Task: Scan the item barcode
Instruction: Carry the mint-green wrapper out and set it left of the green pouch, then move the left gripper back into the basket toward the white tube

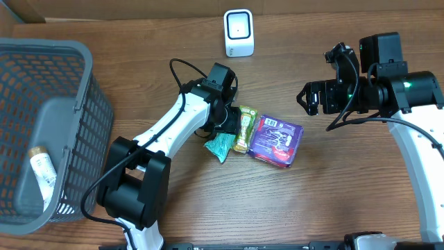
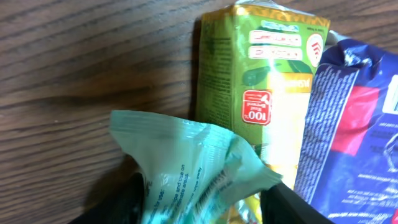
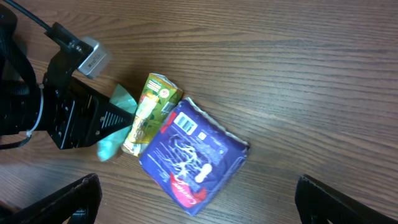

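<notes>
Three items lie together mid-table: a teal packet [image 1: 220, 146], a green drink carton [image 1: 244, 129] and a purple pack [image 1: 276, 141]. My left gripper [image 1: 225, 128] is down over the teal packet [image 2: 186, 168], which sits between its parted black fingers [image 2: 118, 205]; the far side of the packet shows a gap to the other finger. The green carton [image 2: 261, 81] and purple pack [image 2: 354, 137] lie just beyond. A white scanner [image 1: 238, 32] stands at the back. My right gripper [image 1: 309, 97] hovers wide open to the right, holding nothing, clear of the purple pack [image 3: 193, 155].
A grey mesh basket [image 1: 41, 125] stands at the left with a white bottle [image 1: 43, 173] inside. The left arm [image 3: 68, 118] crowds the items' left side. Bare wood lies between the items and the scanner.
</notes>
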Available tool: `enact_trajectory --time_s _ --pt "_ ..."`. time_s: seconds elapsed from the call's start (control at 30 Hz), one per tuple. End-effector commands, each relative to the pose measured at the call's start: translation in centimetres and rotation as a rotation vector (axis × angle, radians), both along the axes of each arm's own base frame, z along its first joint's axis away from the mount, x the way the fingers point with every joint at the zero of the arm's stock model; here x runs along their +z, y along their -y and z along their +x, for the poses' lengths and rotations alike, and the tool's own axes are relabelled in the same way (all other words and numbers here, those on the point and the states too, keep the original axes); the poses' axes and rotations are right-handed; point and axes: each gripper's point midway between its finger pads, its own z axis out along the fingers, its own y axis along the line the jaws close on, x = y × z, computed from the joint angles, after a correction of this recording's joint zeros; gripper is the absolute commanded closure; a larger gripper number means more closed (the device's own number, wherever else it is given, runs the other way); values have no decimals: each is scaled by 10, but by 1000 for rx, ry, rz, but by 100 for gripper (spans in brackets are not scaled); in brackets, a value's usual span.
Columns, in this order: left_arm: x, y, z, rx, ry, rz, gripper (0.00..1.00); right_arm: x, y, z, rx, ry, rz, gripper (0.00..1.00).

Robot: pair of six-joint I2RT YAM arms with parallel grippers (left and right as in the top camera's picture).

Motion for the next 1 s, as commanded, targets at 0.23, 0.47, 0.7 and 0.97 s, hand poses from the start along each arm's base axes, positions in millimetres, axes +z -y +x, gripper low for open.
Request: enact_trajectory --time_s 0.23,0.47,0.7,0.97 --pt "70 -23 28 55 27 -22 43 0 -3 0 7 2 6 0" --pt "208 -76 58 134 223 -39 37 0 -3 0 7 2 6 0" --pt "297 -168 39 331 379 52 34 0 -3 0 7 2 6 0" --pt "323 -299 -14 711 402 180 29 0 -3 0 7 2 6 0"
